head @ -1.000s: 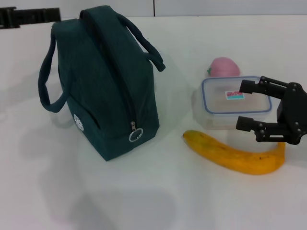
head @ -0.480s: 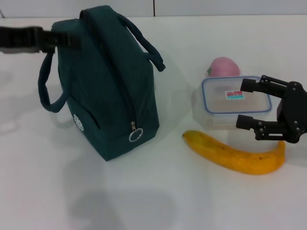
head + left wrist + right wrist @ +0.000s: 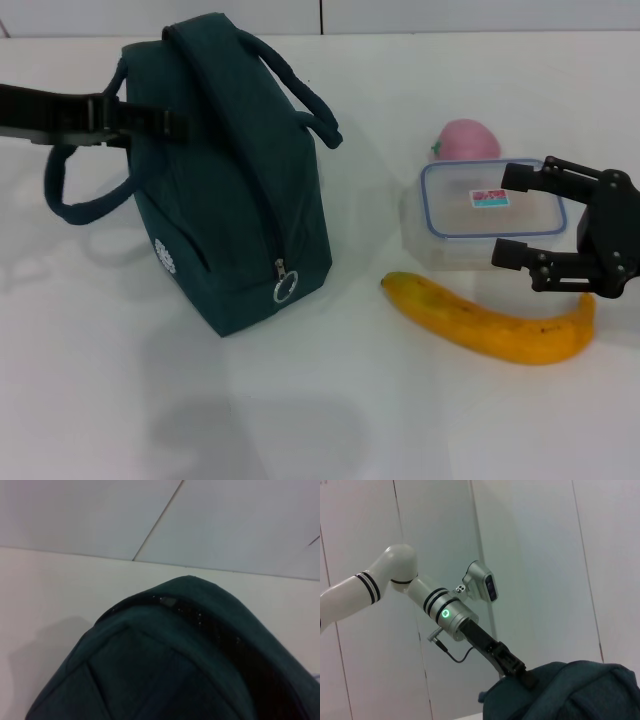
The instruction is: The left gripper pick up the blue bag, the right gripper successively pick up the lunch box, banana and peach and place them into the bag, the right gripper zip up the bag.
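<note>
The blue bag (image 3: pixel 225 170) stands upright on the white table, unzipped, its ring pull (image 3: pixel 286 288) low on the front. My left gripper (image 3: pixel 160 124) reaches in from the left and lies against the bag's upper left side, at the left handle (image 3: pixel 75 195), which bulges outward. The right wrist view shows the same gripper (image 3: pixel 517 670) meeting the bag's top (image 3: pixel 570 690). My right gripper (image 3: pixel 512 217) is open, its fingers hovering above the right end of the lunch box (image 3: pixel 460 220). The banana (image 3: pixel 480 322) lies in front of the box, the pink peach (image 3: pixel 466 139) behind it.
The white table (image 3: pixel 330 400) stretches in front of the bag and banana. A pale wall with panel seams (image 3: pixel 160 520) rises behind the table. Dark fabric of the bag (image 3: pixel 165 670) fills the lower part of the left wrist view.
My left gripper has moved right, from beyond the bag's left side to its left handle, and the handle has swung outward. The right gripper and the food have not moved.
</note>
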Tool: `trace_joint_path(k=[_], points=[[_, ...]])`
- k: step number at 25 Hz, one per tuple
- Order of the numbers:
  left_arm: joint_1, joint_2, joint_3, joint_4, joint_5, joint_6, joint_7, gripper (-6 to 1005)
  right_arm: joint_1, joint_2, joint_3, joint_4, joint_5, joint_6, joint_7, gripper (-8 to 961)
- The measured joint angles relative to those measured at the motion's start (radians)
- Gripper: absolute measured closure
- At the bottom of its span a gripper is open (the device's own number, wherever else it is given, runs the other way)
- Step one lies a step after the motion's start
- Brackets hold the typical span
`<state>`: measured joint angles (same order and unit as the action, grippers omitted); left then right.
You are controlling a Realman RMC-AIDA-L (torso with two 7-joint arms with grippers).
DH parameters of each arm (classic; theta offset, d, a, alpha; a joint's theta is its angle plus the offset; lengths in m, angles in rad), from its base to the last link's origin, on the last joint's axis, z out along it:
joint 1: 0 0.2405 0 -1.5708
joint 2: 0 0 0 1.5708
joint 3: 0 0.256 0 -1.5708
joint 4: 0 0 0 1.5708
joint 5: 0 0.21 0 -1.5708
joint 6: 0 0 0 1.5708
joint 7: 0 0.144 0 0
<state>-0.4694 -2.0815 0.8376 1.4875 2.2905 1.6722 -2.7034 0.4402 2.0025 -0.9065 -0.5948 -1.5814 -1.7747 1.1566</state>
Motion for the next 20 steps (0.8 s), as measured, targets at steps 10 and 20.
trace_joint_path(k=[10,20], points=[[0.007,-0.001,0.019,-0.002,0.022,-0.008,-0.061,276,0.001,0.002,0.000,0.000,0.000,0.000,0.003,79],[0.001,0.001,0.041,0.006,0.019,0.015,-0.073,479,0.001,0.000,0.000,0.000,0.007,0.000,0.003,78]])
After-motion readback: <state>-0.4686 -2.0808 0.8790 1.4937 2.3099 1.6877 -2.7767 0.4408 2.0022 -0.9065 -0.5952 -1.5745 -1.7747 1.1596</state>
